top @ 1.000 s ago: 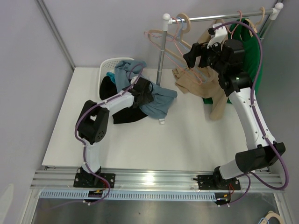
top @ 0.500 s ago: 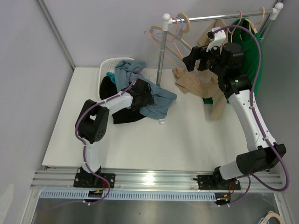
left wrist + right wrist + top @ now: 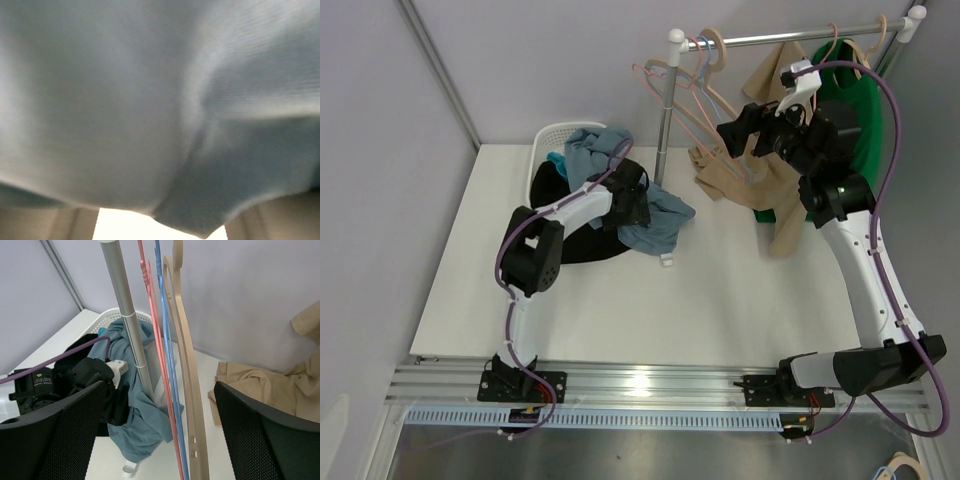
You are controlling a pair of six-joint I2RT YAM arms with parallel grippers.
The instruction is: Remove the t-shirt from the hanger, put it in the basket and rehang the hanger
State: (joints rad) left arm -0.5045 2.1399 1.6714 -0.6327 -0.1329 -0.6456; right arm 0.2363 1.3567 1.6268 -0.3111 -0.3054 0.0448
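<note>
A tan t-shirt droops from a hanger on the rail down to the table; its edge shows in the right wrist view. A green t-shirt hangs on a hanger at the rail's right end. My right gripper is open up by the rail, with empty pink, blue and wooden hangers between its wide-set fingers. A blue-grey t-shirt lies off any hanger, across the basket and table. My left gripper presses into it, and the cloth fills the left wrist view, hiding the jaws.
A white basket of clothes stands at the back left, with a black garment spilling onto the table. The rack's upright pole stands mid-table. A small white clip lies by the blue-grey shirt's hem.
My left gripper has hardly shifted, and the blue-grey shirt lies much as it did. The right gripper has moved only slightly.
</note>
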